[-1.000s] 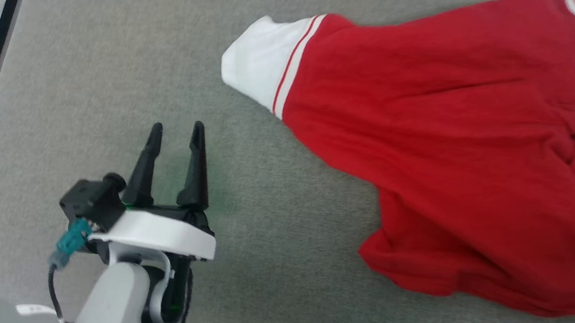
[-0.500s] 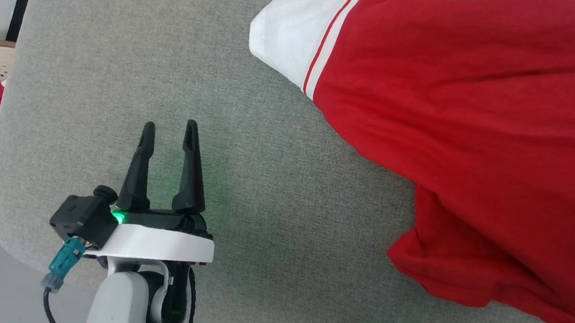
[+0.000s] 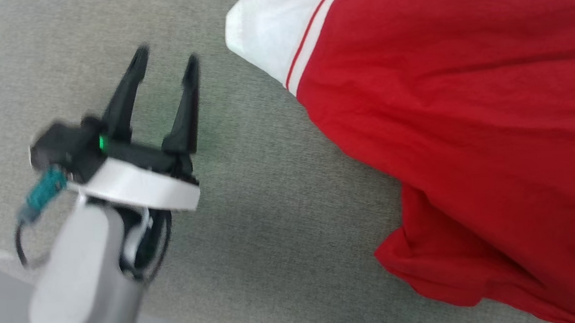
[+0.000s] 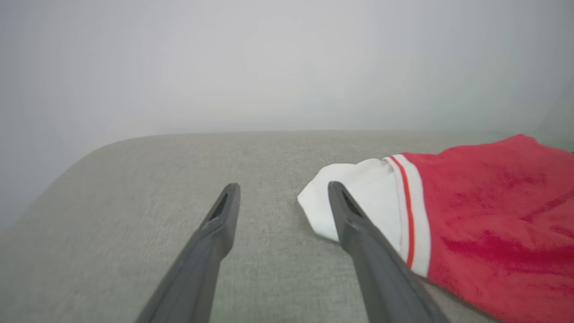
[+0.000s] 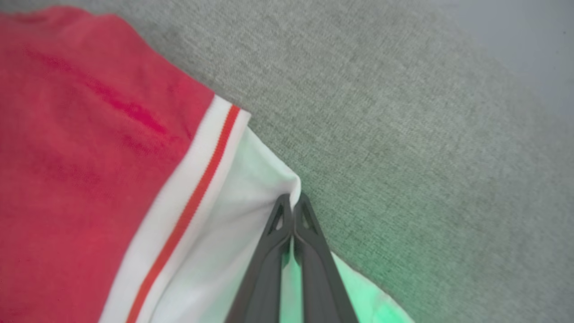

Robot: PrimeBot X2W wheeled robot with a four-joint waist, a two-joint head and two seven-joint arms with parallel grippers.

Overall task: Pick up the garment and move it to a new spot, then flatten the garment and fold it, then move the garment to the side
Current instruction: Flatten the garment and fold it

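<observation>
Over the right side of the grey table (image 3: 272,220) lies the red T-shirt (image 3: 460,115), creased and bunched toward the near edge, one white sleeve (image 3: 266,33) pointing left. The right pincer (image 5: 293,199) is clamped tight on the rim of the opposite sleeve (image 5: 233,215). The left pincer (image 3: 166,57) hangs spread wide just beside the free sleeve, holding nothing. This looks like the flattening step; next, the left pincer likely must nip that sleeve's edge and draw the cloth taut.
</observation>
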